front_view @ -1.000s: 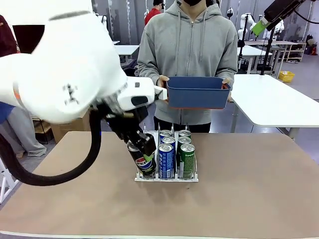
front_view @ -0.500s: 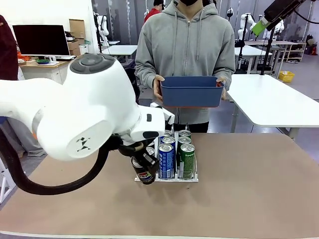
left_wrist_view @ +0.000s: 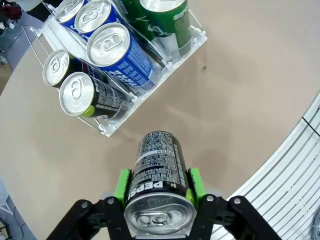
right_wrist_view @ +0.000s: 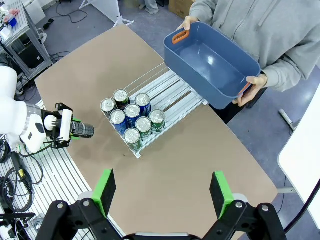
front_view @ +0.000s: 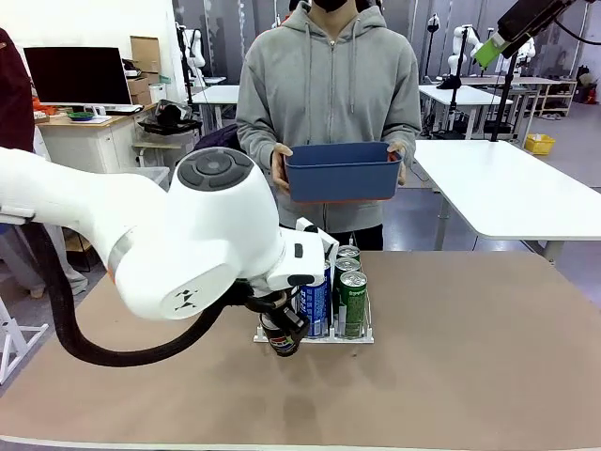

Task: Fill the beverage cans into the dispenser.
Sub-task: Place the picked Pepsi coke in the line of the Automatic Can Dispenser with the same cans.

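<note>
A black Pepsi can (left_wrist_view: 159, 172) sits between the green pads of my left gripper (left_wrist_view: 159, 182), which is shut on it. In the front view that can (front_view: 281, 336) hangs low by the front left corner of the dispenser (front_view: 361, 336), apart from it. The dispenser (left_wrist_view: 199, 39) holds black cans (left_wrist_view: 87, 97), blue cans (left_wrist_view: 120, 52) and green cans (left_wrist_view: 165, 17) in its three lanes. From high above, my right gripper (right_wrist_view: 162, 192) stands open over the table, with the dispenser (right_wrist_view: 172, 92) and its cans (right_wrist_view: 132, 120) below. My right gripper (front_view: 488, 49) hangs at the top right.
A person at the far side holds a blue bin (front_view: 340, 171) in both hands above the table's far edge; the bin (right_wrist_view: 210, 67) looks empty. White tables (front_view: 512, 188) stand behind to the right. Bare brown tabletop (front_view: 470, 357) lies right of the dispenser.
My left arm has swung down and toward the near edge, carrying the Pepsi can from the left lane's front to just before the dispenser's corner. The person shifted the bin leftward.
</note>
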`<action>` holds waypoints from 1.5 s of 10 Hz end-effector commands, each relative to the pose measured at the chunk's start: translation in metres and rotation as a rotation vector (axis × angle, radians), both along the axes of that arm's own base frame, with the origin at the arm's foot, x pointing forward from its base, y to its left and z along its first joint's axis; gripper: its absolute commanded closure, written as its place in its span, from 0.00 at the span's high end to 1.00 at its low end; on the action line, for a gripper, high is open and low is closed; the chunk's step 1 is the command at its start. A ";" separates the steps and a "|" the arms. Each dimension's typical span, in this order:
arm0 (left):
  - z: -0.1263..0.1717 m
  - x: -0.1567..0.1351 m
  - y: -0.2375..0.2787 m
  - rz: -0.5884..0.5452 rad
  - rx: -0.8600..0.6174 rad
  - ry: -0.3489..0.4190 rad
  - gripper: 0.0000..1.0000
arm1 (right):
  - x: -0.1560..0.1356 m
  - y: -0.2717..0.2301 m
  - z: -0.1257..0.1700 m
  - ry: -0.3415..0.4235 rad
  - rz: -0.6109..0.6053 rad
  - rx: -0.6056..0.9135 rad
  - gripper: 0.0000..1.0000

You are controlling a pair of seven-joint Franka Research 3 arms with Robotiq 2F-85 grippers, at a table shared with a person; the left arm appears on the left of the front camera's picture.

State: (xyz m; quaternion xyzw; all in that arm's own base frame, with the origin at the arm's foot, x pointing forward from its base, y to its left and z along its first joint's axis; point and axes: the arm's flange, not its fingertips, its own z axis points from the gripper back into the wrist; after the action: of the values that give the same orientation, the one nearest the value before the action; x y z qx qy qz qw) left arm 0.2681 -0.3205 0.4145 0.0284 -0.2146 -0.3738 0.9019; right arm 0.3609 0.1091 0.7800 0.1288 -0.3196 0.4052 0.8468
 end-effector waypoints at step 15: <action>-0.034 0.043 -0.010 0.037 0.066 -0.152 0.57 | -0.001 -0.001 -0.001 0.001 0.001 0.002 1.00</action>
State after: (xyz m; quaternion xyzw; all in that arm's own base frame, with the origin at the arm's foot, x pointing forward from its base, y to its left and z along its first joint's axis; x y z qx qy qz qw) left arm 0.2989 -0.3150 0.3876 0.0806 -0.2451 -0.3777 0.8893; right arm 0.3609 0.1091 0.7800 0.1288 -0.3196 0.4052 0.8468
